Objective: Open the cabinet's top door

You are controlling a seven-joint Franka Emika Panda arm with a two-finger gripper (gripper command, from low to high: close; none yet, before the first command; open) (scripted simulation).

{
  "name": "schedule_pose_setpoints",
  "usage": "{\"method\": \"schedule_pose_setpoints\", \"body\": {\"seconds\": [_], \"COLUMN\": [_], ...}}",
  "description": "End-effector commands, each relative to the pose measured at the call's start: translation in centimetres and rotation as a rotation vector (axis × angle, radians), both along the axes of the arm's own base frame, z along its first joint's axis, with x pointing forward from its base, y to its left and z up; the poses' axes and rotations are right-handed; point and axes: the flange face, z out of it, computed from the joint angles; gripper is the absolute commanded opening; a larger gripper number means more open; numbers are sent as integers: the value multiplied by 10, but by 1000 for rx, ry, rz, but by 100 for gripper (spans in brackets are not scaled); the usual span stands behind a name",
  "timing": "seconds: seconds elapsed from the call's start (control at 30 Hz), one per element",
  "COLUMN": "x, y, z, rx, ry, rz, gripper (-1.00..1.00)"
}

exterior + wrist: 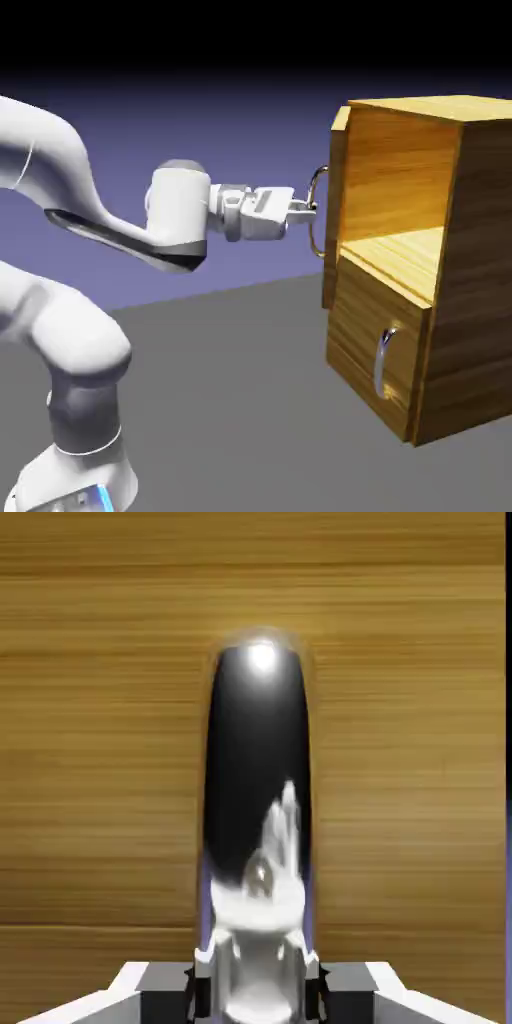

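At the exterior view's right stands the cabinet (480,260) of golden-brown wood, its lit upper compartment (395,185) exposed. The top door (338,190) is swung wide, seen nearly edge-on at the compartment's far side, with its outer face toward the arm. From that face curves a silver handle (314,212), and the pincer (311,212), reaching across level from the exterior view's left, is closed on it, pinching the bar between its fingertips. In the hand view the same handle rises upright and large from between the grey tips, dark above and bright below, against horizontal grain. Below the compartment, the lower door (375,335) sits shut, its own curved handle (384,362) upright and well apart from the pincer.
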Motion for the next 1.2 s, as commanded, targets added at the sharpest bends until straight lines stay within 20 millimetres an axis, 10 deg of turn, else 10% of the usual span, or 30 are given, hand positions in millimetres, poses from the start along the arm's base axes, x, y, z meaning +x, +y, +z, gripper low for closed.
{"method": "schedule_pose_setpoints", "body": {"seconds": [0.0, 0.3, 1.17], "x": [-2, -15, -19], "y": [5, 34, 216], "z": [0, 0, 0], "rx": [4, 5, 4], "ry": [-2, -2, -4], "rz": [-19, -131, -769], "gripper": [-100, -100, -100]}}
